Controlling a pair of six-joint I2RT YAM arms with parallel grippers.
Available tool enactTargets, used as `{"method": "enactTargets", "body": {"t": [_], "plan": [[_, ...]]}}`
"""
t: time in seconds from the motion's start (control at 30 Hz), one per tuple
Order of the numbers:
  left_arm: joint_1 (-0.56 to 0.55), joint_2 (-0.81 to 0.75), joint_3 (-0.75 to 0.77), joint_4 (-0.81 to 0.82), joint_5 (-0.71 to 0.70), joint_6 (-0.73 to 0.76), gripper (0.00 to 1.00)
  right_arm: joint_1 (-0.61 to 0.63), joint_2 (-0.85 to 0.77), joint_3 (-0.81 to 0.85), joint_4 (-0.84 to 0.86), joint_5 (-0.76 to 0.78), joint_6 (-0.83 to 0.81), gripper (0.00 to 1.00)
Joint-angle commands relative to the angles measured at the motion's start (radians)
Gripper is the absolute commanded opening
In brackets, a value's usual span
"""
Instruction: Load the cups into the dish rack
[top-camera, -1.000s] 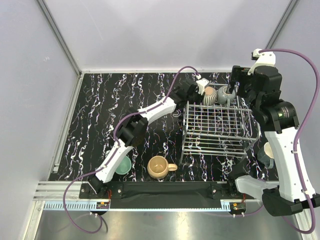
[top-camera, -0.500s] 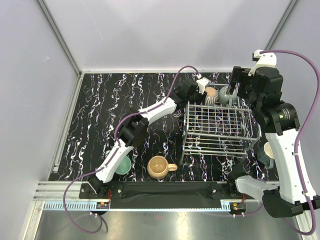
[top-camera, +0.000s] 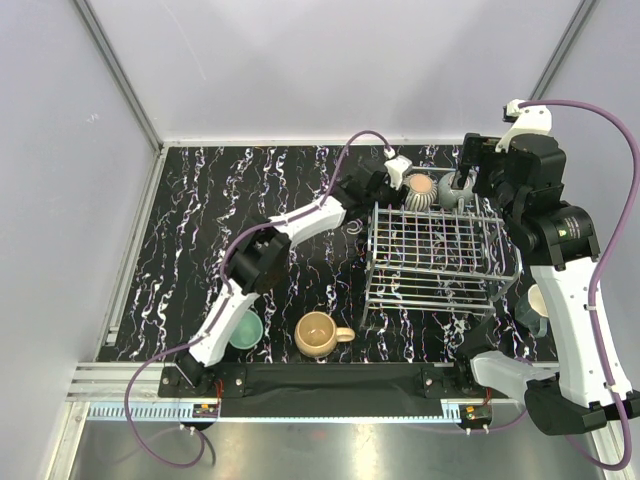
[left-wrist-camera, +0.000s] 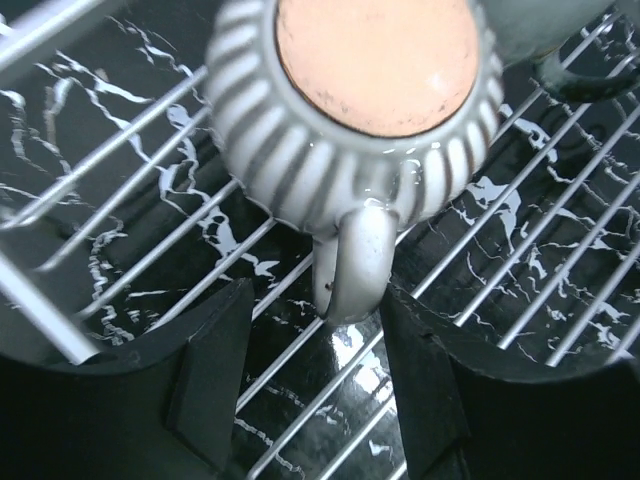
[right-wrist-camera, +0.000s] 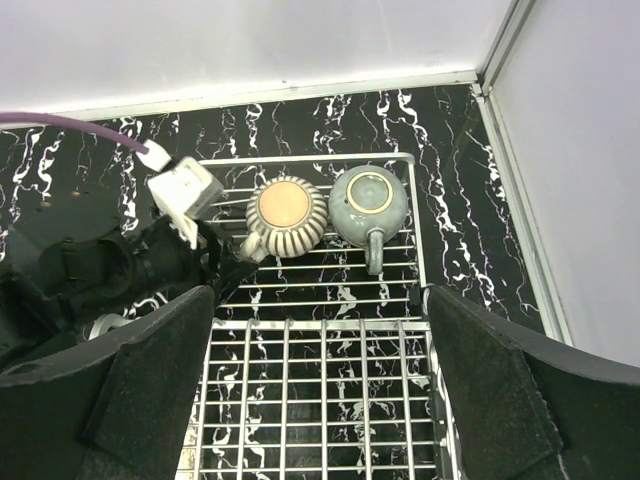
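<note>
- A teal-green cup (top-camera: 245, 331) stands on the dark marbled desk (top-camera: 190, 220) at the near left. It is outside the rack and partly hidden by the left arm.
- A tan cup (top-camera: 317, 334) sits mouth up on the desk with its handle pointing right, near the rack's near left corner but not in it.
- The left pincer (left-wrist-camera: 318, 350) reaches to the rack's far left end. Its fingers (left-wrist-camera: 212, 372) are apart, one on each side of the striped cup's handle, with a gap showing on only one side.
- The striped cup (right-wrist-camera: 285, 215), cream with dark ribs, rests bottom up on the wires at the far end of the rack. Its handle points toward the left pincer.
- A grey-green cup (right-wrist-camera: 368, 205) is just beside it on the right, also at the rack's far end, with its handle pointing toward the near side.
- The silver wire rack (top-camera: 440, 268) stands right of the desk's centre.
- The right pincer (right-wrist-camera: 320, 385) hangs above the rack, its fingers spread wide with nothing between them.
- A grey-blue cup (top-camera: 536, 306) stands on the desk right of the rack, half hidden by the right arm.
</note>
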Motion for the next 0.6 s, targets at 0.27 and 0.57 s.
{"method": "enactTargets", "body": {"t": [0.27,0.57], "plan": [[0.042,-0.201,-0.054,0.096,-0.015,0.012,0.66,-0.007,0.016,0.028,-0.064,-0.067,0.040,0.96],[0.123,-0.332,-0.120,0.019,-0.086,0.054,0.70,-0.006,0.068,0.036,-0.104,-0.143,0.062,1.00]]}}
